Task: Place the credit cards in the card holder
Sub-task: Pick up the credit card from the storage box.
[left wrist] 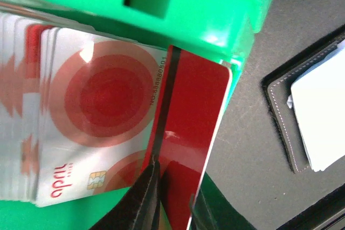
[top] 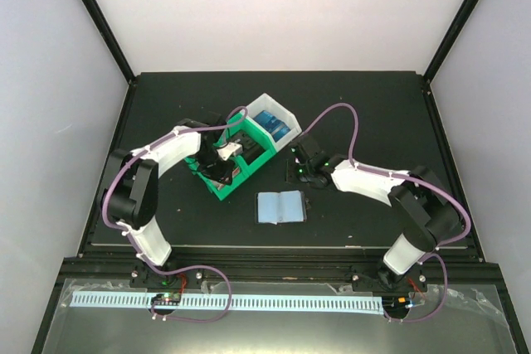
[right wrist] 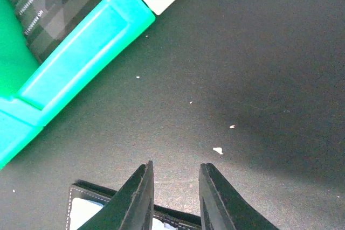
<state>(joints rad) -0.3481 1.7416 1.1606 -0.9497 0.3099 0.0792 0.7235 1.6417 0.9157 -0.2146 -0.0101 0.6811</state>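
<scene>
Left claw point(left wrist: 173, 189): clenched on the lower edge of a red card point(left wrist: 188, 127), which is tilted up from the stack of red-and-white cards point(left wrist: 91, 100) inside the green bin point(left wrist: 215, 14), its upper corner close to the bin wall. Right claw point(right wrist: 177, 168): released, fingers apart, dark surface point(right wrist: 259, 79) visible between them, tips over bare surface near the card holder point(top: 280, 206). Holder: lying open, pale inside up, on the surface just beside the green bin's near corner. Black card point(right wrist: 54, 9): flat in the green bin. Blue cards point(top: 276, 128): in the joined white bin point(top: 267, 99). Bare surface extends right of the holder.
</scene>
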